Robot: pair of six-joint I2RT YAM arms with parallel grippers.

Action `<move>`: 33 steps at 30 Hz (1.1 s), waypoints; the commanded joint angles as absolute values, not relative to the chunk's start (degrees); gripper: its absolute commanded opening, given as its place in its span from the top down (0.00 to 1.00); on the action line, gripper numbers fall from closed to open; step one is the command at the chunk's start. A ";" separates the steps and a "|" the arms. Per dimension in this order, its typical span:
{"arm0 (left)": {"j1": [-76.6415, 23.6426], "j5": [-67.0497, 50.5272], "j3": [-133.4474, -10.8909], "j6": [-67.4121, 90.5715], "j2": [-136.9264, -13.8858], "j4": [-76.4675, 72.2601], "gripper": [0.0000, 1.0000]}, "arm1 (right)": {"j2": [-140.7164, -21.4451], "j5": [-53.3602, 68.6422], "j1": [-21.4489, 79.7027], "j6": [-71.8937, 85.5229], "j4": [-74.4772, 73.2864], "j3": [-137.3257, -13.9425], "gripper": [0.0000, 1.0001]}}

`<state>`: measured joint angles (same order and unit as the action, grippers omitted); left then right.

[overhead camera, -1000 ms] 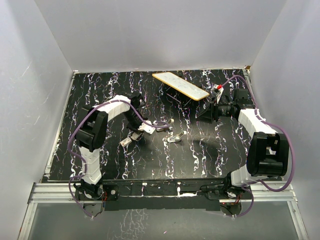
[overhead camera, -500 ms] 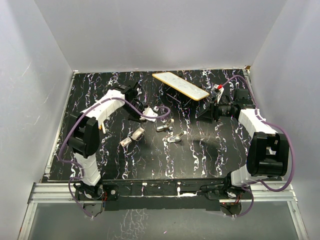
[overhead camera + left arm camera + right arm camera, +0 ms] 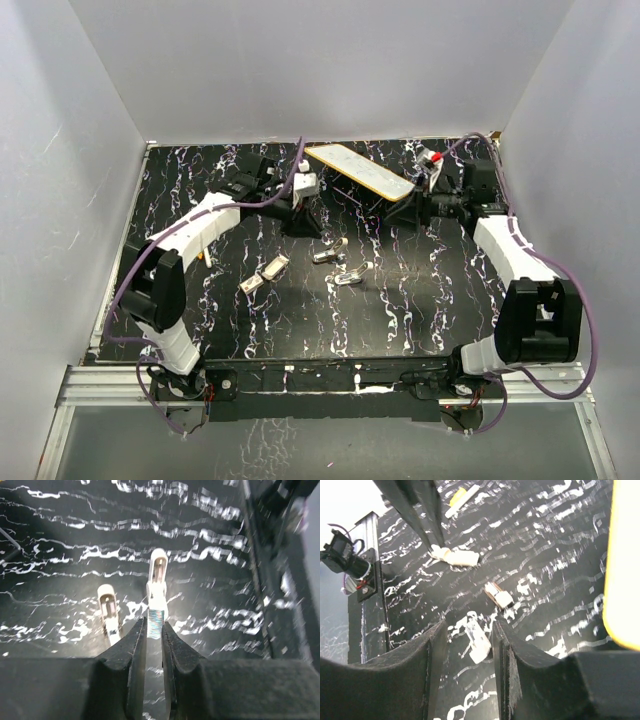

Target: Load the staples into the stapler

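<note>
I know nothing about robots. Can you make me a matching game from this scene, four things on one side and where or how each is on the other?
1 stapler
2 right gripper
3 yellow-edged board
4 small silvery strip of staples

A lying loose in the middle of the table
B open, holding nothing
C at the back of the table
D pinched in the shut left gripper

Pairs: 1-A, 2-B, 3-C, 4-D

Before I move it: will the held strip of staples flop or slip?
The strip looks light and stiff, with no arms to swing. The left tool pinches it just at the fingertips, so it could twist.
</note>
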<state>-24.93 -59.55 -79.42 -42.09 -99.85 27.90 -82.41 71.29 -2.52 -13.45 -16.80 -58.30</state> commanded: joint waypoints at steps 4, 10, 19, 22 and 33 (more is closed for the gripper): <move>-24.70 -68.14 -71.73 14.09 -95.95 -17.41 0.94 | -79.54 69.92 7.45 -3.99 -2.29 -64.10 0.53; -24.70 -67.18 -65.66 37.51 -96.19 -41.98 0.94 | -81.63 68.43 11.34 4.08 5.68 -62.91 0.50; -24.74 -66.63 -64.51 40.16 -95.84 -46.09 0.94 | -84.11 64.17 14.25 16.46 16.23 -60.43 0.46; -24.70 -66.70 -64.32 40.00 -95.77 -46.28 0.94 | -84.85 63.69 14.71 19.96 18.68 -60.18 0.47; -24.72 -68.19 -64.31 38.68 -95.85 -46.30 0.94 | -86.80 65.84 15.36 29.34 26.24 -59.24 0.57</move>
